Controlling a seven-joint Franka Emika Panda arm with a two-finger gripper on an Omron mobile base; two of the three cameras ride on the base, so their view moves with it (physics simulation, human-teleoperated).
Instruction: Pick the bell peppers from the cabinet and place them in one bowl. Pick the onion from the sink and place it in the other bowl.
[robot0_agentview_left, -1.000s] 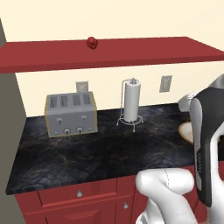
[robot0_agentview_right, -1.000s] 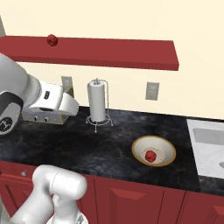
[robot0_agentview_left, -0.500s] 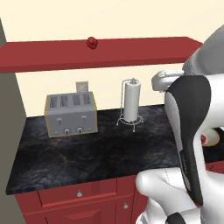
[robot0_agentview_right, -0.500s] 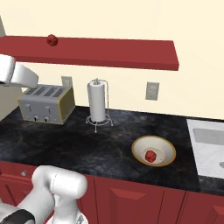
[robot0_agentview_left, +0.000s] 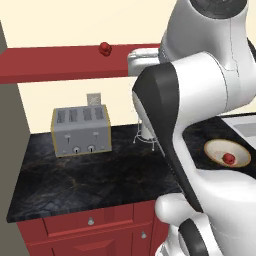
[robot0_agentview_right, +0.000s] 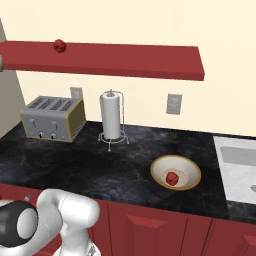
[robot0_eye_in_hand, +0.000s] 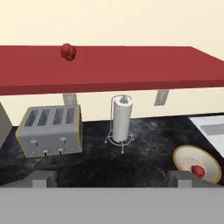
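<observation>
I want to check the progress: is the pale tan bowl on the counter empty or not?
Not empty. The pale tan bowl holds one bell pepper, lying inside it. The second bell pepper sits on the cabinet.

In the left base view the arm (robot0_agentview_left: 200, 100) covers most of the paper towel holder (robot0_agentview_left: 146, 136), so just its wire base pokes out, and the sink (robot0_agentview_left: 245, 125) is a sliver at the right edge. The right base view cuts the sink (robot0_agentview_right: 240, 170) off too. The pepper (robot0_eye_in_hand: 68, 51) up on the cabinet (robot0_eye_in_hand: 113, 68) is probably too small to make out lobes
</observation>
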